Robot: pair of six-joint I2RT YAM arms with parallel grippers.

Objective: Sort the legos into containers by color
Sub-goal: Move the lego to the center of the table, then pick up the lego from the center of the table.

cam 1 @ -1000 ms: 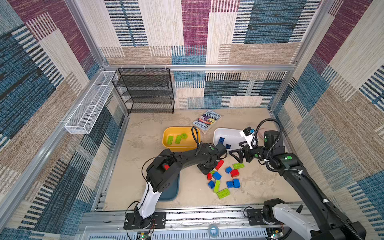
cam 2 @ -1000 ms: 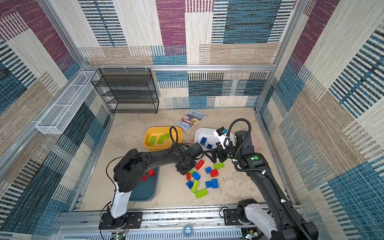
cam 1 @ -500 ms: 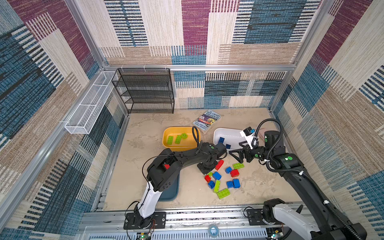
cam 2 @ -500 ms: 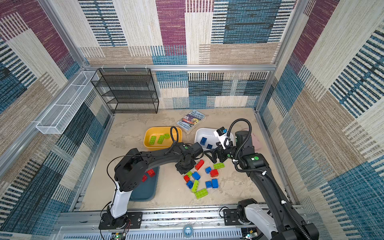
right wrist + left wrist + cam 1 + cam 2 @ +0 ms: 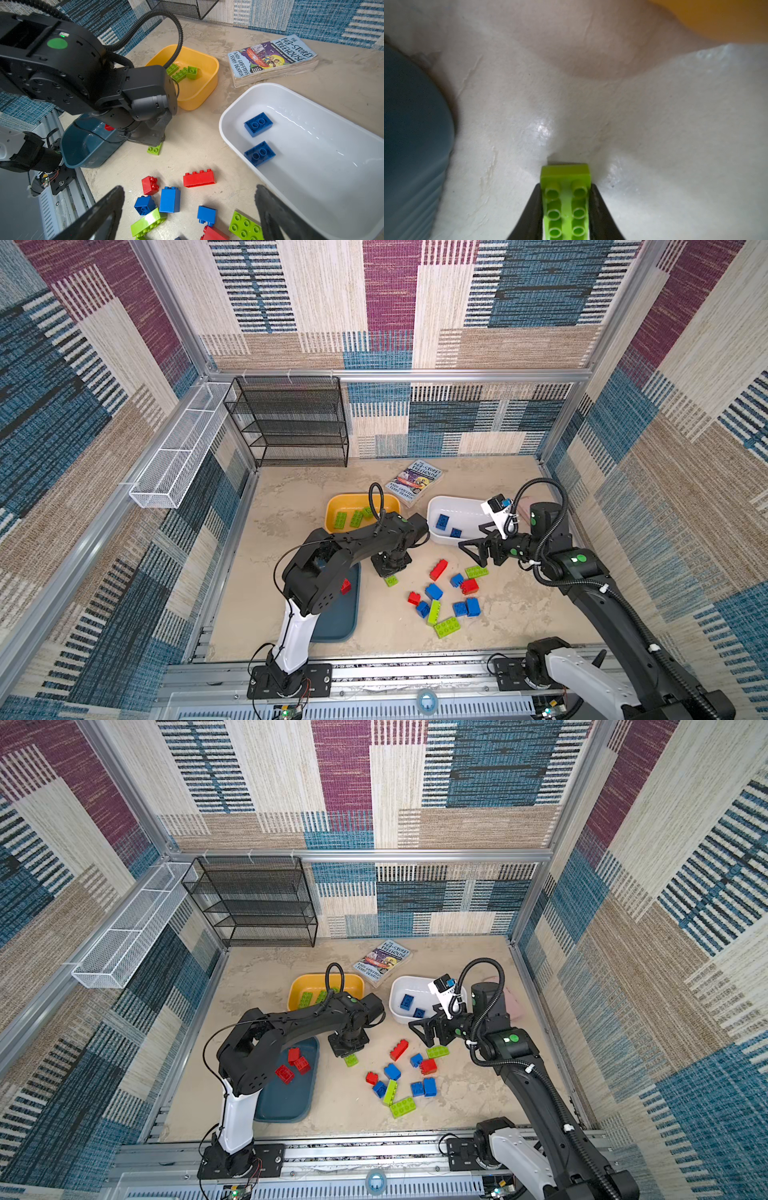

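Sorting under way: the left gripper [image 5: 566,187] has its jaws pressed against both long sides of a lime green brick [image 5: 565,199], which sits studs-up on the tabletop [image 5: 654,124], apart from the loose legos [image 5: 434,591] and at about nine o'clock from them in a top view. The step in hand looks like the pick of this brick. The yellow bin [image 5: 332,510], already holding green pieces, lies at about eleven o'clock from the brick, so the next move calls for a straight lift clear of the table, a short carry over that bin's near wall, then a release above its floor. The dark teal bin [image 5: 291,1106], with red bricks in it, sits at about eight o'clock from the brick. The right gripper [image 5: 190,199] hangs with its jaws spread wide and nothing between them, over the one o'clock edge of the loose pile, beside the white bin [image 5: 432,506], where two blue bricks lie. Red, blue and green pieces are left on the table to be sorted
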